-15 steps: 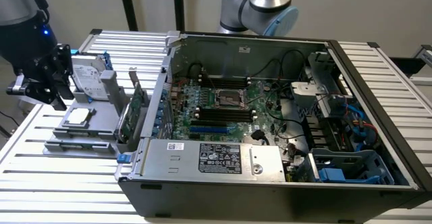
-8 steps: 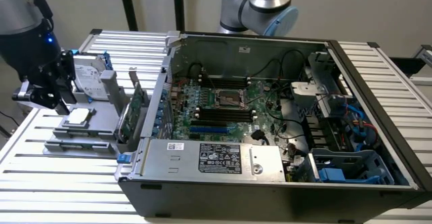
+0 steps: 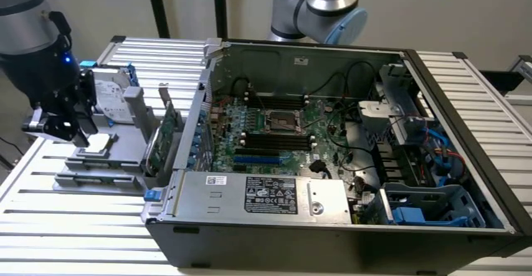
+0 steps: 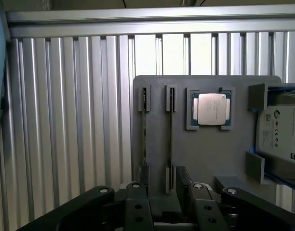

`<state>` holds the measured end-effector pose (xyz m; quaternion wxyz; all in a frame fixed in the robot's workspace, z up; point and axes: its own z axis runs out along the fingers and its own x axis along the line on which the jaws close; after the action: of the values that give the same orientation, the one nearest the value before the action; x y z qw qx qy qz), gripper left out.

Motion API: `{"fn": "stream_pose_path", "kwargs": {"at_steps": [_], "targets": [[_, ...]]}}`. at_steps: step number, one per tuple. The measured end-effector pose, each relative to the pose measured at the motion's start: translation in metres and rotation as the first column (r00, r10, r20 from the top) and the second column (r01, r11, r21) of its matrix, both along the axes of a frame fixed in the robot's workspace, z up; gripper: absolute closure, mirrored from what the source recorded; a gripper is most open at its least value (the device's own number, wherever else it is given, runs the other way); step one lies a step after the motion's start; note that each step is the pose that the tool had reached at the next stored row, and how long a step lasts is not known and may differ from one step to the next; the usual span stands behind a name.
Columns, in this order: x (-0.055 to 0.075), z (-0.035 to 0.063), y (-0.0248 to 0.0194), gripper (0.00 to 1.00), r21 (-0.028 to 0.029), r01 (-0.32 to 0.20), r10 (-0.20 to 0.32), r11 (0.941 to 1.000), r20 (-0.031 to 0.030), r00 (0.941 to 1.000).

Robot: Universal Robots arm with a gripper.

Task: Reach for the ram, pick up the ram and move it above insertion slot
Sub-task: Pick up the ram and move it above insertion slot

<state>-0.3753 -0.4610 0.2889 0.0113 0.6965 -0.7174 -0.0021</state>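
Two rams stand on edge in slots of a grey holder (image 4: 205, 154): one ram (image 4: 170, 139) and a second ram (image 4: 143, 134) beside it, both thin dark strips from above. My gripper (image 4: 164, 195) is open and empty. It hovers above the holder, its fingers (image 4: 138, 204) apart on either side of one end of the first ram's slot, touching nothing. In the exterior view the gripper (image 3: 81, 140) hangs over the holder (image 3: 104, 164) at that view's left. The black memory slots (image 3: 270, 140) lie on the motherboard inside the open computer case (image 3: 332, 226).
A silver processor chip (image 4: 212, 109) and a labelled hard drive (image 4: 282, 130) sit on the same holder. A green expansion card (image 3: 166, 133) stands between holder and case. The base of a second arm (image 3: 320, 8) rises behind the case. Ribbed aluminium table (image 3: 75, 226) all around.
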Motion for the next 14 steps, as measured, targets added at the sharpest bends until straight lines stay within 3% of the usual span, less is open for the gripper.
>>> {"fn": "stream_pose_path", "kwargs": {"at_steps": [14], "targets": [[0.000, -0.0254, -0.0008, 0.64, 0.0000, 0.000, 0.000, 1.0000, 0.0000, 1.0000]]}}
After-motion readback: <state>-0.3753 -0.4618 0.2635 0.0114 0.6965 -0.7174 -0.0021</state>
